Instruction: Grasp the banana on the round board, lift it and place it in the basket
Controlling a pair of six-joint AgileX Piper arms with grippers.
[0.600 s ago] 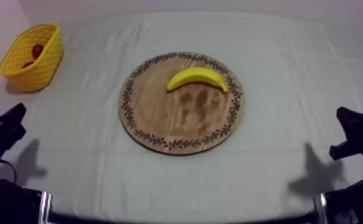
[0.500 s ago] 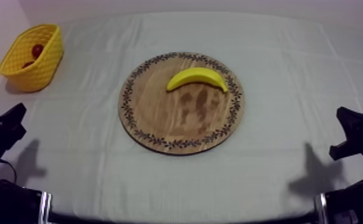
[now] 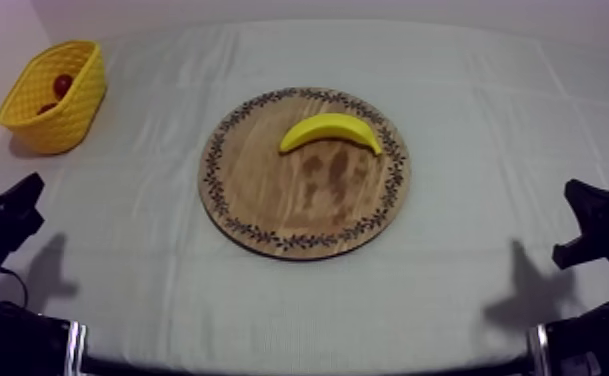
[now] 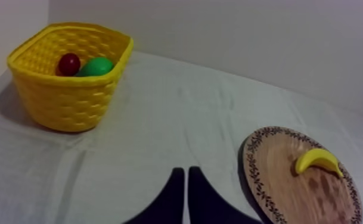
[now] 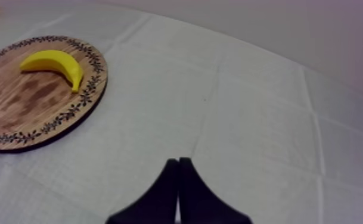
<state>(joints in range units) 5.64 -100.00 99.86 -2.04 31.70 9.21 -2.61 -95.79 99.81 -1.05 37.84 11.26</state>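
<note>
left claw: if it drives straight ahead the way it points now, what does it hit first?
Likely only cloth: the left claw points into the gap between the yellow basket and the wooden board. Depth is unclear.

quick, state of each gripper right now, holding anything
Left gripper: shut, holding nothing.
Right gripper: shut, holding nothing.

Likely lab, cloth-covered table (image 3: 488,110), plain wall (image 4: 249,36)
</note>
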